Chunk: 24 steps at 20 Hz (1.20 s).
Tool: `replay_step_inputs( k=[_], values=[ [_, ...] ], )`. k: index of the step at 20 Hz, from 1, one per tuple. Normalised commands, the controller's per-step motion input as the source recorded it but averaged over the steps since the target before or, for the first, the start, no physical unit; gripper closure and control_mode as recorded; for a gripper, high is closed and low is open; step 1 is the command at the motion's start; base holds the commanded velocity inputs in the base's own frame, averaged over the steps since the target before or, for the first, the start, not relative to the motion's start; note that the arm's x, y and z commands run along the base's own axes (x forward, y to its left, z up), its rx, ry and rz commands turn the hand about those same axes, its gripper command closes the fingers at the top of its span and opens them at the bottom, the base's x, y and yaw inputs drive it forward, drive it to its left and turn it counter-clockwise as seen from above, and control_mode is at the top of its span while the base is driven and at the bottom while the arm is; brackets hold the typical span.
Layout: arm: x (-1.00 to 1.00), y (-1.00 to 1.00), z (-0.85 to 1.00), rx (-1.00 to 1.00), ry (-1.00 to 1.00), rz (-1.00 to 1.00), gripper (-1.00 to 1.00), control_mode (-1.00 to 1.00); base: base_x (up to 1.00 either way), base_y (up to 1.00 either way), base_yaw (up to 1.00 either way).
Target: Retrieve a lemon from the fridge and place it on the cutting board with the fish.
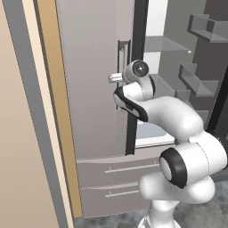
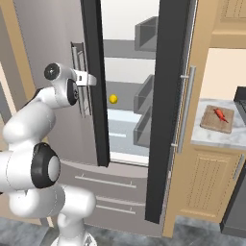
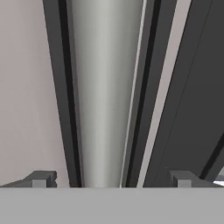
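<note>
The grey steel fridge (image 1: 93,89) has its left door shut and its right door swung open. A small yellow lemon (image 2: 113,99) rests on a glass shelf inside. My gripper (image 3: 112,179) is open, with the left door's vertical bar handle (image 3: 103,87) running between its fingertips (image 3: 41,179). From the base, the gripper (image 2: 89,78) is level with the middle of that handle (image 2: 79,81). Far right, the brown cutting board (image 2: 217,119) lies on the marble counter (image 2: 216,138) with the reddish-orange fish (image 2: 220,114) on it.
The open right door (image 2: 168,105) stands edge-on between the fridge interior and the counter, its bins (image 1: 198,82) facing inward. Two lower drawers (image 1: 120,178) sit under the doors. Tan cabinets (image 2: 209,182) flank the fridge.
</note>
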Motion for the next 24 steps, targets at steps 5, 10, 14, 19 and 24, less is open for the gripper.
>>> replay_step_inputs(
  k=[5, 10, 14, 19, 24],
  values=[
    [0.36, 0.05, 0.0, 0.0, -0.01, 0.0, 1.0, -1.0, 0.0, 0.0, 0.0],
    [0.03, 0.01, 0.0, 0.0, 0.0, 0.0, 1.0, -1.0, 0.0, 0.0, 0.0],
    [0.0, 0.0, 0.0, 0.0, 0.0, 0.0, 1.0, -1.0, 0.0, 0.0, 0.0],
    [-0.36, 0.12, 0.0, 0.0, 0.0, -0.03, 1.0, -1.0, 0.0, 0.0, 0.0],
    [-0.66, 0.3, 0.06, 0.0, 0.0, -0.1, 1.0, -1.0, 0.0, 0.0, 0.0]
  ],
)
